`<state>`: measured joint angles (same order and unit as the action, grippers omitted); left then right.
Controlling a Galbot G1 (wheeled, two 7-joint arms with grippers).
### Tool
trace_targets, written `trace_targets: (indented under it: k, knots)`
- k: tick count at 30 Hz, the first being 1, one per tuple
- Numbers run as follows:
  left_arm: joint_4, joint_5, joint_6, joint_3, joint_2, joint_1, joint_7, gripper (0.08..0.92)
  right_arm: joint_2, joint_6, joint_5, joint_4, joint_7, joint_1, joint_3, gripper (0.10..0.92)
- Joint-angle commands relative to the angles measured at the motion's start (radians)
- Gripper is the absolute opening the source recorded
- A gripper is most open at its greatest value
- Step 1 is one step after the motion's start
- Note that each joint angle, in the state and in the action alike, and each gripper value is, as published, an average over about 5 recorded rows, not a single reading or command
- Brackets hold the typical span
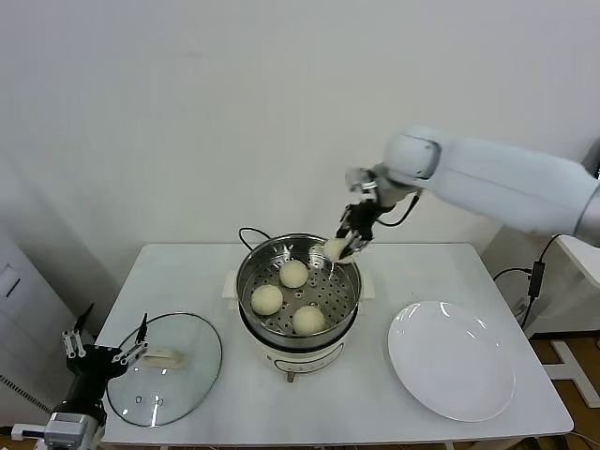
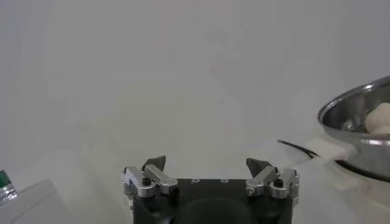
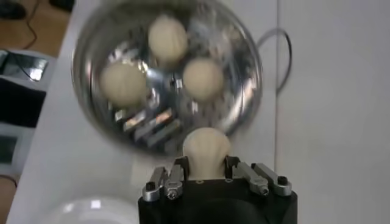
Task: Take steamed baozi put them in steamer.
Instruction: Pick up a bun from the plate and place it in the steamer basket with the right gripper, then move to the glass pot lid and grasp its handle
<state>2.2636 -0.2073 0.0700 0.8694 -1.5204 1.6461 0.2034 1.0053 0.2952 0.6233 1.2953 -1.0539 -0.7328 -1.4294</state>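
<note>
The shiny steel steamer (image 1: 251, 272) stands mid-table on its cream base. Three pale baozi lie on its perforated tray: one at the back (image 1: 293, 274), one at the left (image 1: 267, 299) and one at the front (image 1: 308, 320). My right gripper (image 1: 349, 246) hangs over the steamer's back right rim, shut on another baozi (image 1: 336, 249). In the right wrist view that baozi (image 3: 206, 148) sits squeezed between the fingers, above the tray with the other buns (image 3: 203, 78). My left gripper (image 1: 105, 349) waits open and empty low at the table's left edge; its own view shows the fingers (image 2: 153, 165) spread wide.
A round glass lid (image 1: 167, 367) lies on the table to the left of the steamer. A flat white plate (image 1: 452, 360) rests to the right. A black cord (image 1: 251, 234) runs behind the steamer. In the left wrist view the steamer's rim (image 2: 350, 108) shows.
</note>
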Motion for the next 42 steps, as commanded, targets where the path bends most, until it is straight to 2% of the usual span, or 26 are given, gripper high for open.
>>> trace_targets:
  k: [1, 12, 18, 21, 27, 30, 33, 36, 39, 42]
  knots:
    - [-0.002, 0.003, -0.001, -0.001, -0.001, 0.000, 0.000, 0.823, 0.083, 0.047, -0.069, 0.051, 0.034, 0.084, -0.015, 0.382]
    - [-0.009, 0.001, 0.001, -0.004, 0.002, -0.005, 0.000, 0.823, 0.045, 0.006, -0.188, 0.008, 0.052, 0.159, 0.003, 0.414]
    - [-0.011, 0.001, 0.002, -0.003, 0.004, -0.008, 0.000, 0.823, 0.042, 0.007, -0.192, -0.005, 0.060, 0.169, 0.006, 0.444]
    - [-0.012, 0.001, 0.003, -0.003, 0.004, -0.009, 0.000, 0.823, 0.043, 0.009, -0.183, -0.010, 0.069, 0.169, 0.007, 0.504]
    - [-0.009, -0.001, 0.004, -0.006, 0.004, -0.009, 0.000, 0.823, 0.041, 0.019, -0.161, -0.019, 0.083, 0.162, 0.026, 0.678]
    - [-0.007, 0.000, 0.003, -0.005, 0.007, -0.008, 0.000, 0.823, 0.027, 0.034, -0.095, -0.017, 0.085, 0.152, 0.058, 0.761]
    - [-0.007, 0.001, 0.003, -0.005, 0.011, -0.007, 0.000, 0.823, 0.004, 0.033, 0.020, -0.024, 0.121, 0.146, 0.114, 0.811]
    - [-0.003, 0.001, 0.004, -0.008, 0.011, -0.008, 0.000, 0.823, -0.031, 0.002, 0.229, -0.028, 0.285, 0.163, 0.183, 0.821]
    - [0.005, -0.002, 0.005, -0.015, 0.010, -0.009, 0.000, 0.823, -0.076, -0.072, 0.431, -0.016, 0.589, 0.230, 0.264, 0.822]
    - [0.010, -0.005, 0.006, -0.022, 0.010, -0.010, -0.002, 0.823, -0.116, -0.176, 0.508, -0.015, 0.879, 0.380, 0.424, 0.823]
